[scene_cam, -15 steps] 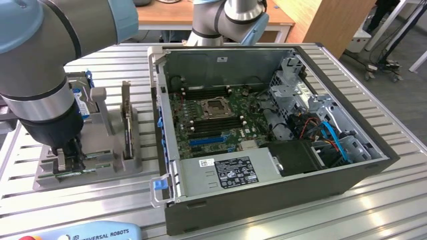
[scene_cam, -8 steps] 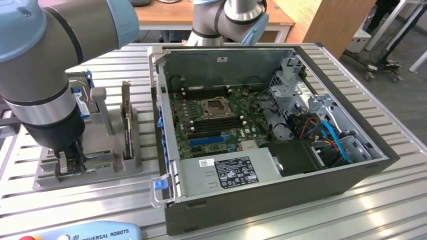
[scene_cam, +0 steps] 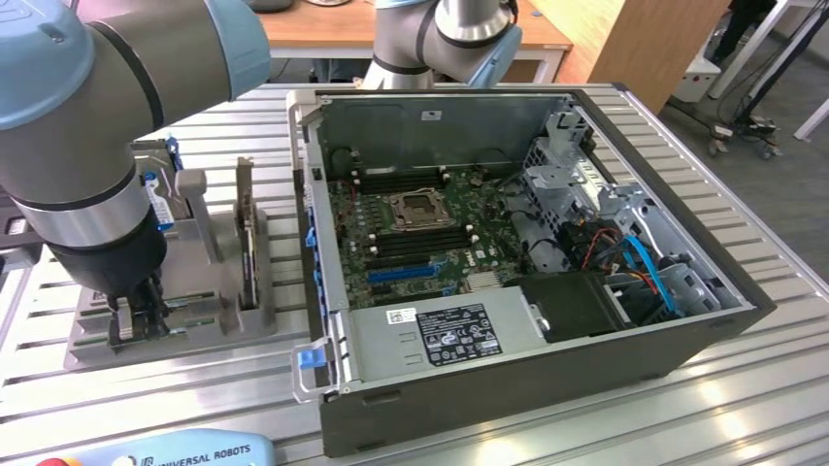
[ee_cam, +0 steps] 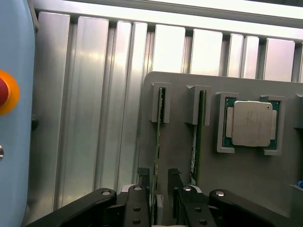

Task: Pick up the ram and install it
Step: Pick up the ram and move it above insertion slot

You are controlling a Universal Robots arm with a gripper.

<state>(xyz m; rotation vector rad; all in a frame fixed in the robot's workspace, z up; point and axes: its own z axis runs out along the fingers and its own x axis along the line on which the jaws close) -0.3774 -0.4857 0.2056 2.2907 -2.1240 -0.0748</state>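
Two green ram sticks stand edge-on in slots of a grey holder (ee_cam: pixel 180 156). My gripper (ee_cam: pixel 159 172) is open, with one black finger (ee_cam: pixel 143 176) on each side of one ram (ee_cam: pixel 158 137) and small gaps to the board. The other ram (ee_cam: pixel 196 137) stands in the neighbouring slot. In the exterior view my gripper (scene_cam: pixel 136 316) is low over the holder (scene_cam: pixel 194 335) at that view's left. To the right lies the open computer case (scene_cam: pixel 518 369), its motherboard (scene_cam: pixel 414 228) showing dark ram slots around the processor socket.
A square silver processor chip (ee_cam: pixel 251 124) sits in its own pocket on the holder. A tall dark expansion card (scene_cam: pixel 244 228) stands upright in the holder beside my arm. A blue teach pendant (scene_cam: pixel 169 451) lies at the table's front edge. The table (scene_cam: pixel 725 408) is ribbed aluminium.
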